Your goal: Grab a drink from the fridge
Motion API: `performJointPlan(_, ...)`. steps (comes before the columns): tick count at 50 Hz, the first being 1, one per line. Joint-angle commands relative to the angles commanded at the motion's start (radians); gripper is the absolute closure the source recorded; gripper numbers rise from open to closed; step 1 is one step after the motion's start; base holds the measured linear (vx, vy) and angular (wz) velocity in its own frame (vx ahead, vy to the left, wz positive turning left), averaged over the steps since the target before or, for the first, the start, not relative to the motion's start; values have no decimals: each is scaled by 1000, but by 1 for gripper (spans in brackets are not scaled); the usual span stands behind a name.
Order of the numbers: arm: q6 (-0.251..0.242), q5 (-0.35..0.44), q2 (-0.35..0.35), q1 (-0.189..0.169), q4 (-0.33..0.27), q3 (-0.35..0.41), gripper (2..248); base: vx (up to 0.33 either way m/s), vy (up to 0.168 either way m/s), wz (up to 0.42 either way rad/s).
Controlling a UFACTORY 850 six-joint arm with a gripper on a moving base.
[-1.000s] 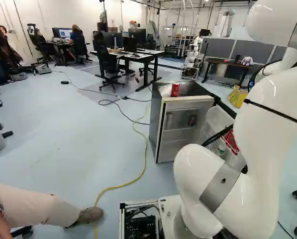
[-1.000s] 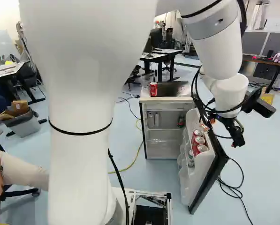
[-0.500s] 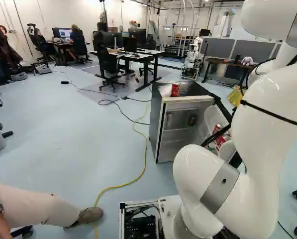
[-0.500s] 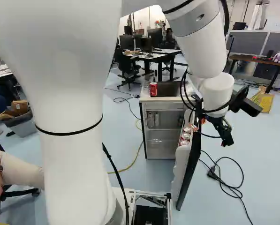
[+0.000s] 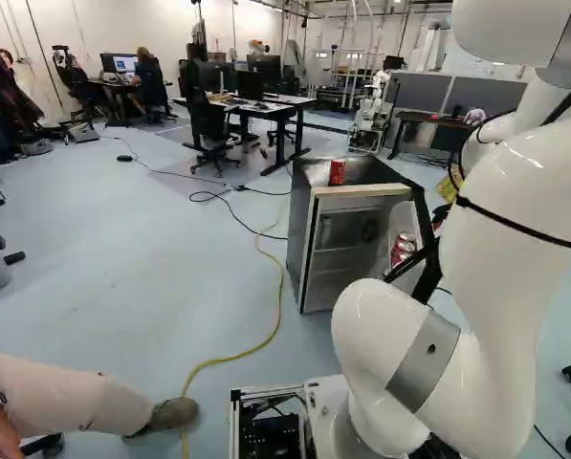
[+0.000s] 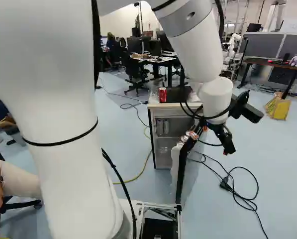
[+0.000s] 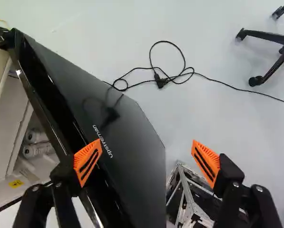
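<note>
The grey fridge stands with its door ajar, seen nearly edge-on in the right base view. My gripper is at the outer side of the door's upper part. In the wrist view, the gripper is open; one finger overlaps the door's edge strip, and the glossy outer face runs below the gap. Contact cannot be made out. Red-and-silver cans sit in the door rack. Light cans stand on a shelf inside. A red can stands on the fridge top.
A black cable lies on the floor beyond the door. A chair base is farther off. The moving base's metal frame shows near one finger. A person's leg reaches in beside the base. Another robot stands behind.
The door has swung inward, partway towards the fridge body, and my arm and gripper have moved left with it in the right base view. The base has stayed put.
</note>
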Motion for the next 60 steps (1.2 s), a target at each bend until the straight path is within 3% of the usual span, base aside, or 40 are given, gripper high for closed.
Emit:
performJointPlan(32,0,0,107,84,0,120,3,0,0,0)
performJointPlan(60,0,0,157,203,0,173,3,0,0,0)
